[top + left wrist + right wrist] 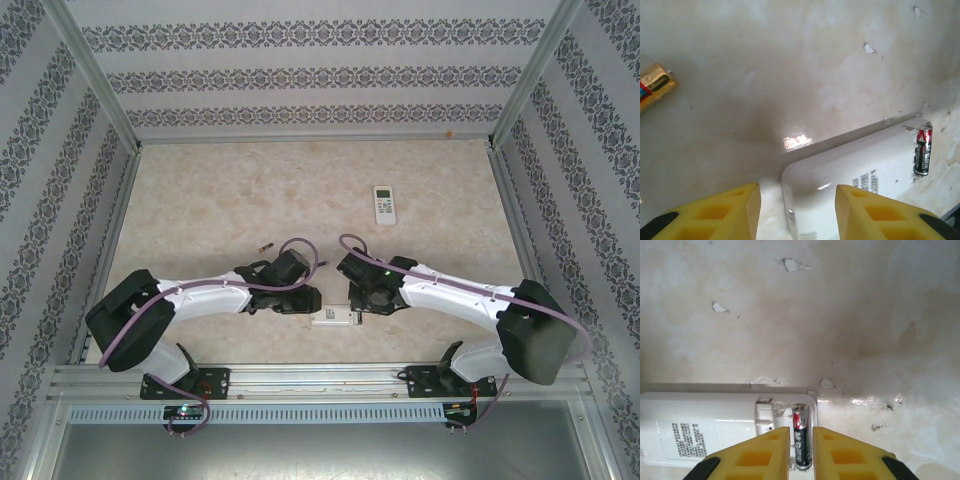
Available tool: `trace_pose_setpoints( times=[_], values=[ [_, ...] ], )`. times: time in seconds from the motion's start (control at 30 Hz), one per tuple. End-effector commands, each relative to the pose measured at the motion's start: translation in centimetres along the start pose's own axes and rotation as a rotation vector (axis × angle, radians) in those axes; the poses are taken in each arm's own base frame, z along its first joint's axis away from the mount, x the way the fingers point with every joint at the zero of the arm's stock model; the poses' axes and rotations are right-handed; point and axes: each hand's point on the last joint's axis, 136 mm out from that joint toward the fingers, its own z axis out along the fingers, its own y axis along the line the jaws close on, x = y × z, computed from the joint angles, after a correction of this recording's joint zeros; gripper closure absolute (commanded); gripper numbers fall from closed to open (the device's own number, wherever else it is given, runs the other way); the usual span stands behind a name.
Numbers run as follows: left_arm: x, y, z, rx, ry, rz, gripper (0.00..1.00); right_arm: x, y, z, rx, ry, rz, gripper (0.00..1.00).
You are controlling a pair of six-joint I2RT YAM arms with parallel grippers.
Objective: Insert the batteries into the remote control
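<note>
The white remote control [335, 318] lies back-up near the table's front edge, between both arms. Its battery bay at one end is uncovered, and a dark battery [800, 417] lies in the outer slot [923, 150]. My right gripper [801, 432] hangs right over that cell. Its yellow fingers [767, 450] stand a hair off the cell on each side, so it is narrowly open. My left gripper [797, 192] is open over the remote's other end [865, 170], one finger above the table and one above the casing. A gold battery [655, 86] lies loose on the table [265, 244].
A second white remote [385, 204] lies face-up at the back right of the table. Aluminium rails and patterned walls close in the table on three sides. The two wrists [300, 298] [360, 295] sit close together over the front middle.
</note>
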Motion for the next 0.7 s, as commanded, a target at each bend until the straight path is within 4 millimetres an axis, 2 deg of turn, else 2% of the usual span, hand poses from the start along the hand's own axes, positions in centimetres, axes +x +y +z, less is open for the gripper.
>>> trace_pose_setpoints(
  times=[0.0,0.23,0.43,0.57,0.67],
  values=[
    [0.2,0.3,-0.7,-0.025,-0.027,0.029,0.51,0.7,-0.2,0.6,-0.004,0.034,-0.025,0.79],
    [-1.7,0.6,-3.3,-0.048,-0.171,0.056,0.43,1.2,0.5,2.5,-0.013,0.081,-0.082,0.86],
    [-3.0,1.3,-5.6,-0.094,-0.275,0.063,0.39,2.2,-1.4,4.4,0.070,0.111,-0.067,0.94],
    [-3.3,1.6,-6.1,-0.096,-0.312,0.061,0.38,1.6,-0.2,3.9,0.033,0.098,-0.106,0.92],
    [-3.7,1.7,-6.5,-0.099,-0.342,0.062,0.33,0.4,0.8,2.2,0.021,0.066,-0.138,0.91]
  ],
)
